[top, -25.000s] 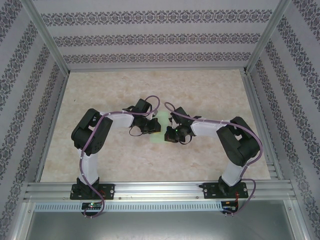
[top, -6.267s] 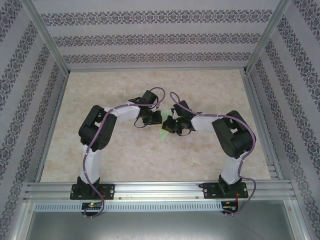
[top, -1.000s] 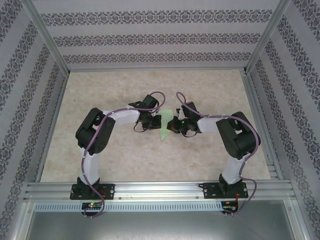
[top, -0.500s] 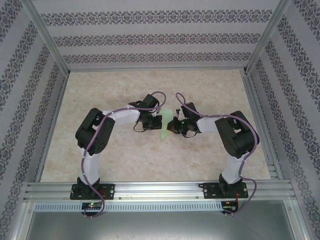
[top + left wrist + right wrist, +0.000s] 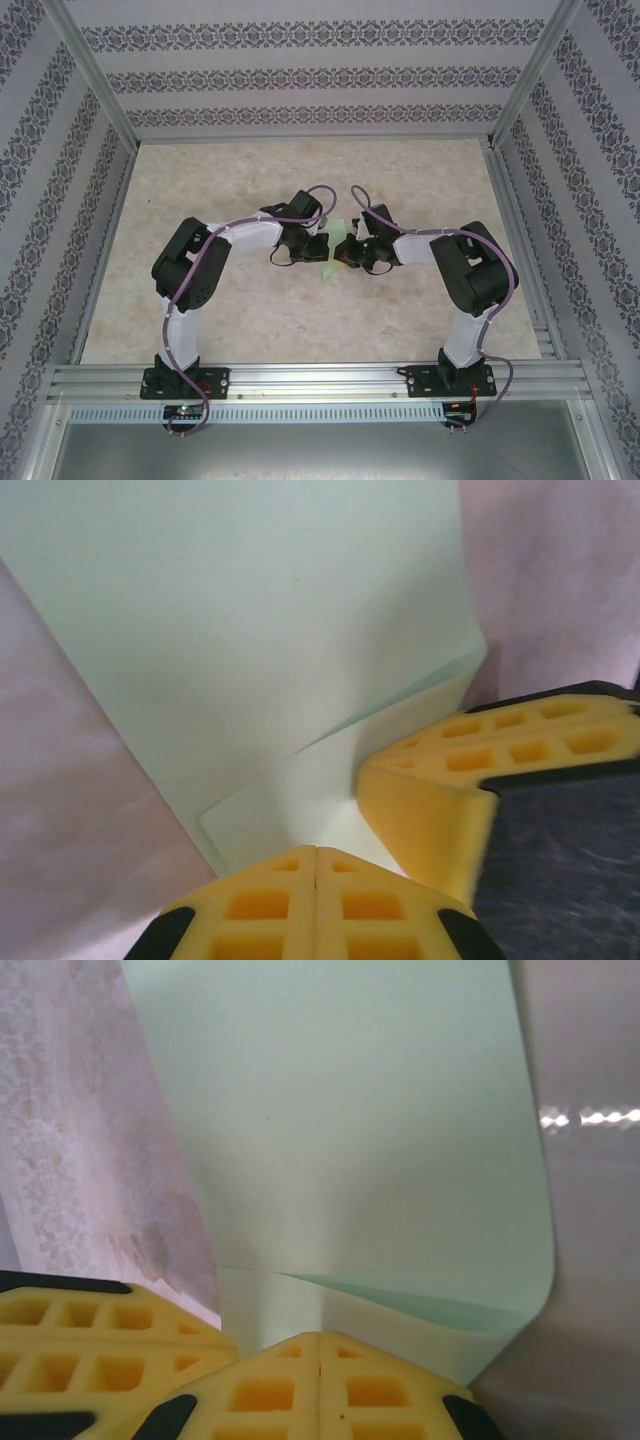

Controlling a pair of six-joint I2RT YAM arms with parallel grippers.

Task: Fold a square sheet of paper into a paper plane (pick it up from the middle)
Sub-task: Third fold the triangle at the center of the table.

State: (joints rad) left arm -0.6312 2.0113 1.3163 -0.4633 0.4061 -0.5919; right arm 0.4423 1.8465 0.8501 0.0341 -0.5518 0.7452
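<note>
Your top camera sits high up, behind the arms. It looks down from far off, so you see the whole table (image 5: 250, 310), with both arm bases at the bottom.

Your left wrist camera rides on the left gripper (image 5: 316, 855). It looks out past its own yellow fingers (image 5: 265, 905), very close to the green paper (image 5: 280, 630). Your right wrist camera does the same from the right gripper (image 5: 319, 1340).

The two wrist cameras face much the same way. All three views share the paper in the middle of the table.
</note>
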